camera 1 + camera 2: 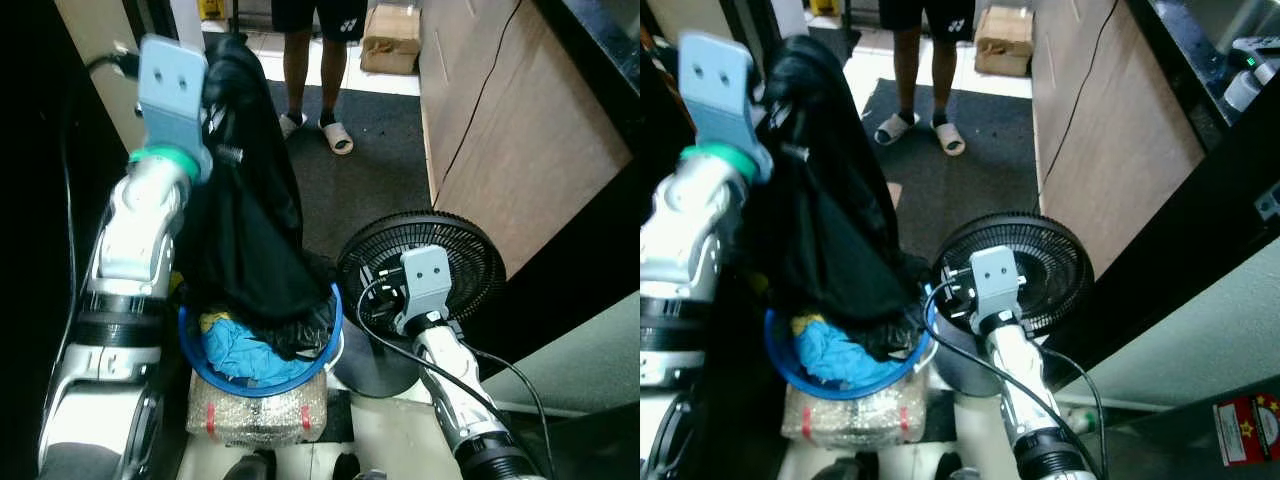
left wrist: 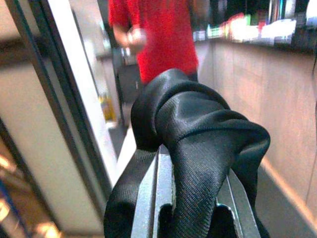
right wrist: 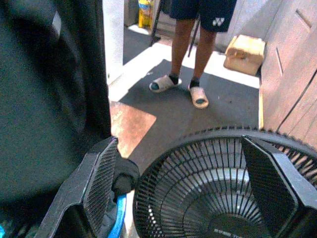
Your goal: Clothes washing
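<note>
One black fan stands just beside the blue basket.

Head views are lit unevenly: strong daylight is seen at the top, on the pale floor beyond the dark mat, while the left edge and a slanting band at right are lost in near-black shadow. The silver left arm is blown out w/ glare. Both eye views are slightly soft, esp. toward the bottom edge. The black garment is sharp in the left wrist view, but the bkgd is heavily blurred, incl. a person in red; bright smeared highlights are noted top right. The right wrist view is dim at left, the fan reasonably sharp.
</note>
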Tool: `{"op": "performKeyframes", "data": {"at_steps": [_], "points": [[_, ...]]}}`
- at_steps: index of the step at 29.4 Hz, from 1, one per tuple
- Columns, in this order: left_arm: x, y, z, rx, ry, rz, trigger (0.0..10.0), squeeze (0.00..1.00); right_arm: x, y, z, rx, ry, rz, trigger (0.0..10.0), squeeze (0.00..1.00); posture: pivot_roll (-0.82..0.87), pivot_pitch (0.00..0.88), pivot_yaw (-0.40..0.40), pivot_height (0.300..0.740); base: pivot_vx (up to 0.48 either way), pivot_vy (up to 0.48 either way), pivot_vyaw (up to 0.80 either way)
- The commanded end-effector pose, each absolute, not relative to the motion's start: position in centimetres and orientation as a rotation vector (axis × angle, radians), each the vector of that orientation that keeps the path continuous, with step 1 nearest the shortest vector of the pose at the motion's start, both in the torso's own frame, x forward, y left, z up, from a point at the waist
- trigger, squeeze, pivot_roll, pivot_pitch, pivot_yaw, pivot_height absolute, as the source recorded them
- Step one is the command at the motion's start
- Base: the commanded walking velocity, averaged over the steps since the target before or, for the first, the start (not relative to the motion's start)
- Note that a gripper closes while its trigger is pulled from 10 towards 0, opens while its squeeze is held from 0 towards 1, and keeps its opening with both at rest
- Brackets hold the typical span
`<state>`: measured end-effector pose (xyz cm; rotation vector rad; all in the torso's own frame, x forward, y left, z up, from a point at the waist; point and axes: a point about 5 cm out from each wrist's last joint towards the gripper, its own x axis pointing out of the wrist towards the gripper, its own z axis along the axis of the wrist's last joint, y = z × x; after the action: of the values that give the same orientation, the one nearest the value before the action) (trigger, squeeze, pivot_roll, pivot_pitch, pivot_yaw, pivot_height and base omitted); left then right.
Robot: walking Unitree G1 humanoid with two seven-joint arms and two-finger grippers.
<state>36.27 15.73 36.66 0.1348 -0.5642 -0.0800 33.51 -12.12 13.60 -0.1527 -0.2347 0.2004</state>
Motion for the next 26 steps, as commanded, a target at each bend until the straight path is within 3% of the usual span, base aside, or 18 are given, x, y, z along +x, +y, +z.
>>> {"op": "performKeyframes", "data": {"at_steps": [1,10,17,22,26], "points": [[34.7,15.3,40.1,0.105,-0.710,-0.093,10.0,0.00,33.3,-11.8,13.3,-0.141,-0.222,0.212,10.0,0.00,0.11,0.041,0.036,0.740,0.000,0.000,0.00],[32.0,14.4,48.1,0.128,-0.964,-0.123,10.0,0.00,33.2,-11.4,13.9,-0.131,-0.240,0.228,10.0,0.00,0.12,0.030,0.017,0.740,0.000,0.000,0.00],[29.9,15.1,53.5,0.170,-1.147,-0.073,10.0,0.00,33.3,-11.5,14.4,-0.117,-0.255,0.227,10.0,0.00,0.12,0.032,0.022,0.740,0.000,0.000,0.00],[30.6,14.7,52.6,0.180,-1.105,-0.112,10.0,0.00,33.1,-11.5,14.4,-0.113,-0.256,0.224,10.0,0.00,0.11,0.038,0.031,0.740,0.000,0.000,0.00],[31.2,12.9,48.0,0.125,-0.992,-0.286,10.0,0.00,32.7,-11.6,14.3,-0.111,-0.255,0.215,10.0,0.00,0.09,0.044,0.035,0.740,0.000,0.000,0.00]]}}
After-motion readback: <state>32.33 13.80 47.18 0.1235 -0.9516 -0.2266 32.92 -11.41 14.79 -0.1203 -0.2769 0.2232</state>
